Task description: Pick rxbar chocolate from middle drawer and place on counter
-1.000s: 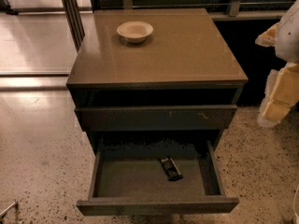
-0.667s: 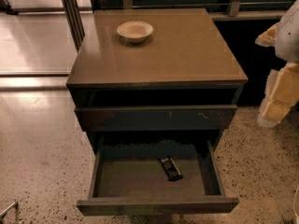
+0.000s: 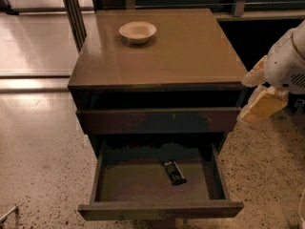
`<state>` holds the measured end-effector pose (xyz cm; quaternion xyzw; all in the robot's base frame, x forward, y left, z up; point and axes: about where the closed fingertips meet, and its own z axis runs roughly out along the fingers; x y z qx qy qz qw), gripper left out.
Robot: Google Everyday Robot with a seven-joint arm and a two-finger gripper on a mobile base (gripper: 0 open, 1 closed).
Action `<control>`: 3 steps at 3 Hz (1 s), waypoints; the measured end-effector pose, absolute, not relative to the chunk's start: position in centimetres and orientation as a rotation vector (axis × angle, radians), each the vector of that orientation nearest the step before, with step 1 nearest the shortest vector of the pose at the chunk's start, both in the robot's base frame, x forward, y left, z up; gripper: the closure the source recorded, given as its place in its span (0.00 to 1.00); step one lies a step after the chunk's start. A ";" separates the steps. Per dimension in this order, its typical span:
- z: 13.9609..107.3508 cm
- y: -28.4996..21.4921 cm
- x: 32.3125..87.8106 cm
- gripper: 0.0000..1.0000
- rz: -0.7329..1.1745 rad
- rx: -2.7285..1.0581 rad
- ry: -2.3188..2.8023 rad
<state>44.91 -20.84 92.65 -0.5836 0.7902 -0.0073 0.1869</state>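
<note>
At the far left lies the speckled floor (image 3: 38,166), with the dark cabinet standing on it. On the cabinet's glossy tan-brown tabletop (image 3: 190,56) a small white bowl (image 3: 137,32) sits near the back, left of centre. Below the slab there is a shut drawer front with pale scratch marks (image 3: 157,120). Under that, the middle drawer (image 3: 159,210) is pulled out toward the camera, showing its dull grey-green inner floor. The rxbar chocolate (image 3: 174,171) lies flat on that floor, a little right of the drawer's centre and nearer the back than the front, its long side angled slightly; nothing touches it. At the right edge of the view the end effector (image 3: 257,97) hangs beside the cabinet's right front corner, at about the height of the scratched drawer front, on a white arm that enters from the right. It has pale yellowish finger pads, which are apart, and it carries nothing. The bar lies well apart from the end effector, lower and to its left, inside the drawer.
</note>
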 end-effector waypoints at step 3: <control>77.2 -16.7 48.9 1.00 0.171 -1.593 2.204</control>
